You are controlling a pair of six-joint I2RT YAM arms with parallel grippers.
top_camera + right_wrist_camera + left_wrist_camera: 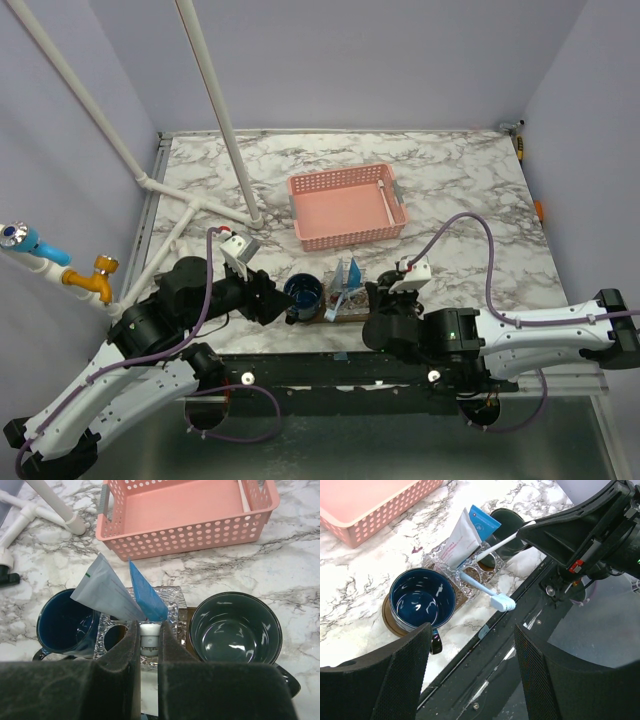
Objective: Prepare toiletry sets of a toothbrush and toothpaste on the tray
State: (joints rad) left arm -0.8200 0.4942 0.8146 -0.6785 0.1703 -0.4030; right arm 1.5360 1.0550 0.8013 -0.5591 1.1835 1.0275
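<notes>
Right gripper (148, 630) pinches toothbrush (499, 543), plain from left wrist

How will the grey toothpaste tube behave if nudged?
Leaning wide-end up in the clear holder, the grey toothpaste tube probably tips toward the blue tube rather than sliding. Its flat body looks soft, likely denting when squeezed.

Blue cup (65, 625) and dark cup (235, 627) flanking glass holder (175, 600), leaving no gap. Toothpaste tubes (107, 592) leaning up, blocking part of holder's top. Marble table (300, 570) lying open before pink basket (185, 535). White pipes (215, 110) slanting over left rear.
</notes>
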